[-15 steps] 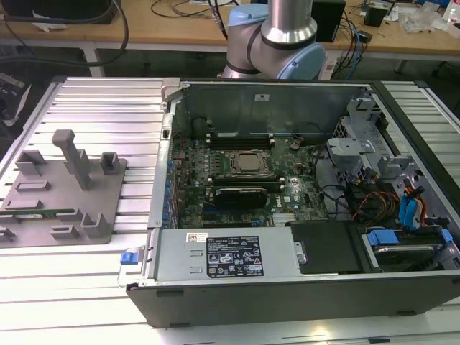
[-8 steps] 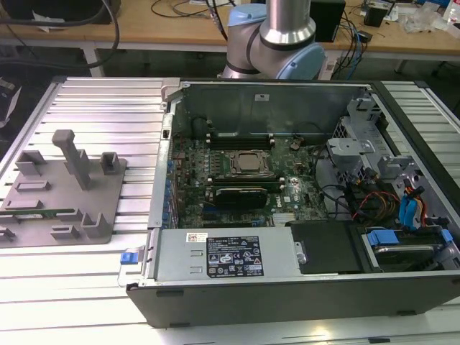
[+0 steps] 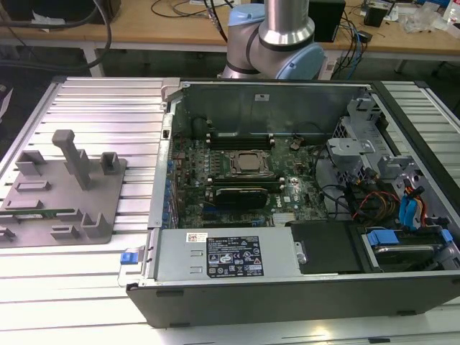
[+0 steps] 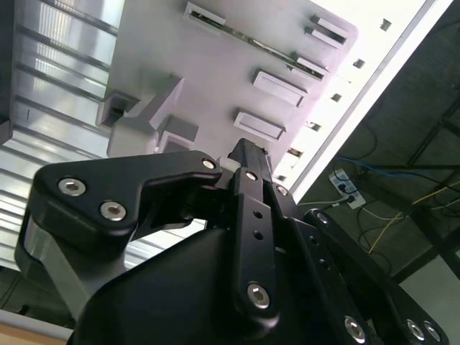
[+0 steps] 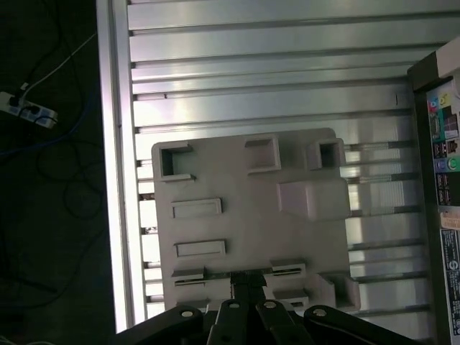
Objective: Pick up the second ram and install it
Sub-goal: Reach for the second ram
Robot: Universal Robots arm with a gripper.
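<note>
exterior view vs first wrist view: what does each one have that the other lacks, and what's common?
Exterior view: the arm, the processor socket inside the computer case, and the green second ram lying on the grey fixture plate.
First wrist view: the pincer over that plate, and a power strip on the dark floor.
Shared: the plate, the slatted table, and part of the case.

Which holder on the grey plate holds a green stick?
The long narrow slot near the lower edge of the grey plate in the exterior view: the green ram stick lies along it. The other holders show bare grey.
</note>
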